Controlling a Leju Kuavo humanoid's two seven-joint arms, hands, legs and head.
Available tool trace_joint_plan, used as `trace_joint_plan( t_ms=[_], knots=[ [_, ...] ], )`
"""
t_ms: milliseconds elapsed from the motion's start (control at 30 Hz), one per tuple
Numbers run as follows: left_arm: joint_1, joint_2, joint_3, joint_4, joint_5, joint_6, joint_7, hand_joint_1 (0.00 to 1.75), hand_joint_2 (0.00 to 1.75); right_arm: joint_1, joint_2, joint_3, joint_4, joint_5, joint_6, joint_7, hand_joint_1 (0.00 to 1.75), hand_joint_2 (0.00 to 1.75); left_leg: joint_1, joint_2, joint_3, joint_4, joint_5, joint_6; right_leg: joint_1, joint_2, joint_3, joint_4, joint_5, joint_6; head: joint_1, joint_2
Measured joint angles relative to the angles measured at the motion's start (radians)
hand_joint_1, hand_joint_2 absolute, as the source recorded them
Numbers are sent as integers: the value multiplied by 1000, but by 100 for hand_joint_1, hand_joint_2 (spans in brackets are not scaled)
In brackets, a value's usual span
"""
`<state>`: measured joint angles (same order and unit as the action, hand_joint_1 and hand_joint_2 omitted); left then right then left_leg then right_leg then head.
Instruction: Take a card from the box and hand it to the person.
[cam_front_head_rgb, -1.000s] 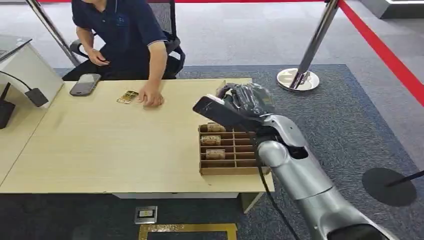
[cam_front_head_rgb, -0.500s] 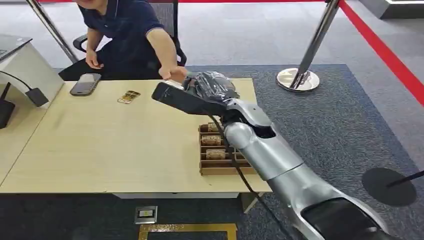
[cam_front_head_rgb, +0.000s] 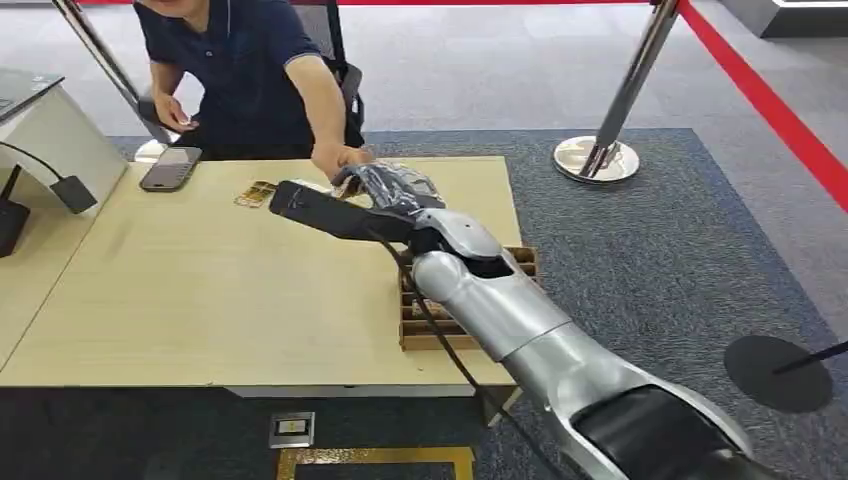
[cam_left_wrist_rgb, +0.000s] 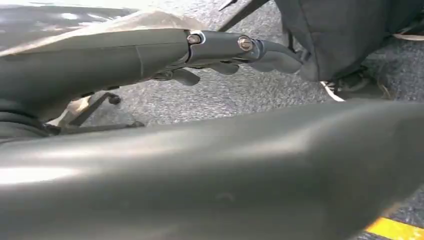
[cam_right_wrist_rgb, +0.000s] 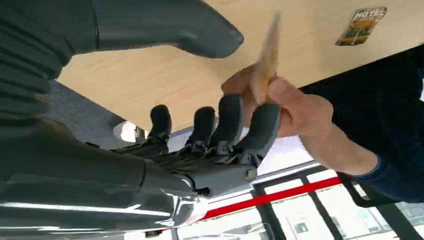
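My right hand (cam_front_head_rgb: 385, 185) is stretched out over the far side of the table (cam_front_head_rgb: 200, 290), right at the person's hand (cam_front_head_rgb: 345, 158). In the right wrist view the person's fingers (cam_right_wrist_rgb: 295, 107) pinch a tan card (cam_right_wrist_rgb: 266, 57), held edge-on just above my curled dark fingers (cam_right_wrist_rgb: 230, 122). My thumb (cam_right_wrist_rgb: 165, 25) stands well apart from the card. The cardboard box (cam_front_head_rgb: 425, 340) with its dividers lies under my right forearm, mostly hidden. My left hand (cam_left_wrist_rgb: 225, 50) hangs by the carpet with nothing in it, its fingers stretched out.
One card (cam_front_head_rgb: 256, 193) and a phone (cam_front_head_rgb: 169, 168) lie on the far left part of the table. A white device (cam_front_head_rgb: 50, 130) with a cable stands at the left edge. A stanchion base (cam_front_head_rgb: 597, 160) sits on the carpet beyond the table's right end.
My right arm swung left from above the box towards the person. The person's hand left the card on the table, reached to my hand and took hold of the card there.
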<state>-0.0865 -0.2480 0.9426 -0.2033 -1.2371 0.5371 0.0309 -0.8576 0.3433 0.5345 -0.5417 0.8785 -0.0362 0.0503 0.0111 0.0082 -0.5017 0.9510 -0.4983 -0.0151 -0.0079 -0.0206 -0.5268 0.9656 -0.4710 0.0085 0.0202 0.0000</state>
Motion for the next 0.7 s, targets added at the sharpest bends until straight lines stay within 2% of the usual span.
trace_joint_plan(
  t_ms=[433, 567, 700],
  knots=[
    [0, 0, 0, 0, 6, -2, 7, 0, 0, 13, -10, 6, 19, 0, -99, -57, 0, 0, 0, 0, 0, 0, 0, 0, 0, 0, 0, 0, 0, 0, 0, 0],
    [0, 0, 3, 0, 17, -2, -6, 0, 0, 57, -44, 6, -42, 22, -144, -59, 0, 0, 0, 0, 0, 0, 0, 0, 0, 0, 0, -1, 0, 0, 0, 0],
    [2, 0, 9, 0, 26, -2, -7, 0, 0, 166, -114, -5, -184, 94, -249, -11, 0, 0, 0, 0, 0, 0, 0, 0, 0, 0, 0, -2, 0, 0, 0, 0]
  ],
)
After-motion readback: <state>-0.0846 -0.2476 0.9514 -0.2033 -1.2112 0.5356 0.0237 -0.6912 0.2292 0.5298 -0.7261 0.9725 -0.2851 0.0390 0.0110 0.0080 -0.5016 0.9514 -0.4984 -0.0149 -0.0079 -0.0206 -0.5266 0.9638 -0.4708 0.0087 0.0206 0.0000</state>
